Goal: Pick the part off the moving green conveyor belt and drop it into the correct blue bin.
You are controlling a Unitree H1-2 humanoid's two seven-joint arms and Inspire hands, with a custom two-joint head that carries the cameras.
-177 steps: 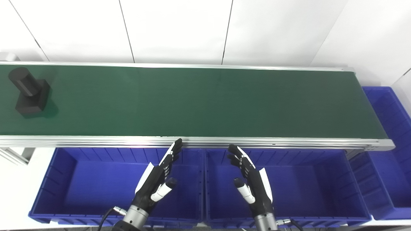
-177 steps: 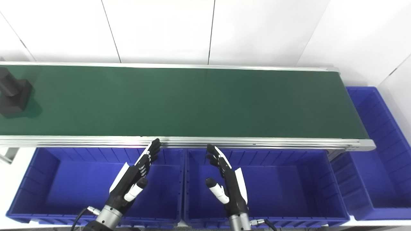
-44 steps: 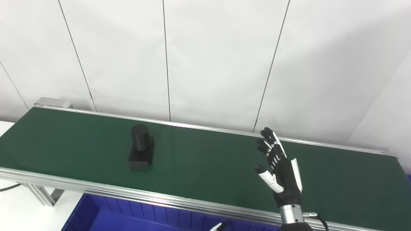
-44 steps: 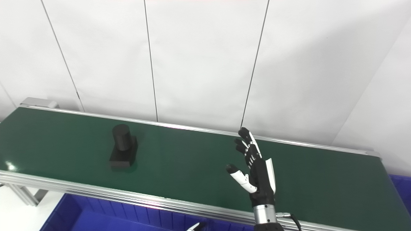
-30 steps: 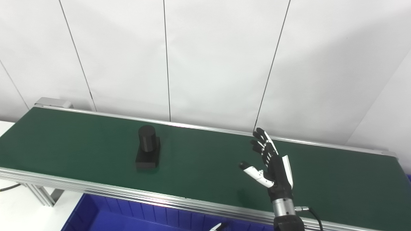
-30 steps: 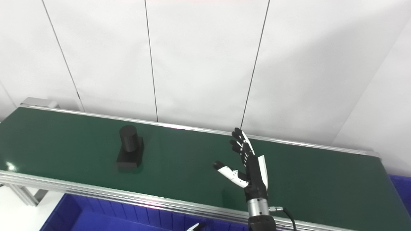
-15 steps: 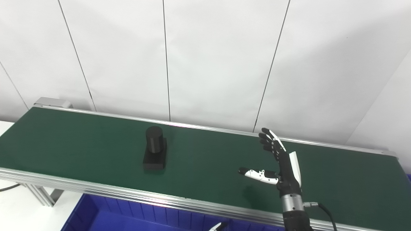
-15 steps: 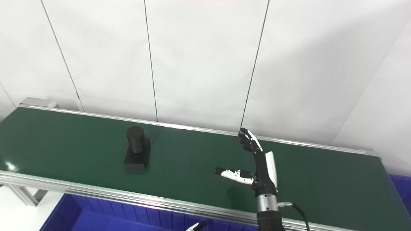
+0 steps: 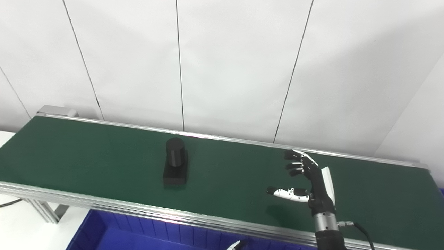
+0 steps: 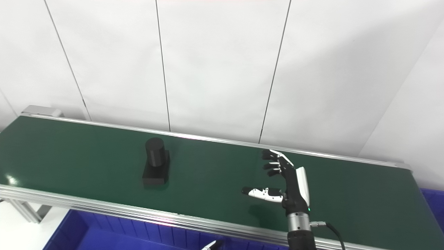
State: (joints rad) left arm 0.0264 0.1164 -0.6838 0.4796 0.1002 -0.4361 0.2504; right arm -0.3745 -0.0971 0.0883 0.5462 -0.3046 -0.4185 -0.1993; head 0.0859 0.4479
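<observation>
The black part (image 9: 176, 161), a round cylinder standing upright on a rectangular base, sits on the green conveyor belt (image 9: 86, 152) well apart from the right hand (image 9: 310, 180), toward nine o'clock of it. That hand waits above the belt, holding nothing, fingers (image 9: 295, 163) curled forward and thumb (image 9: 286, 192) stretched sideways toward the part. To take it well, I judge the hand should keep this wide span and close around the cylinder only when the part arrives between thumb and fingers; closing early would knock it over. Only a tip of the left hand (image 9: 236, 246) shows at six o'clock, so its state cannot be told. A blue bin (image 9: 114, 232) lies below the belt's near rail.
</observation>
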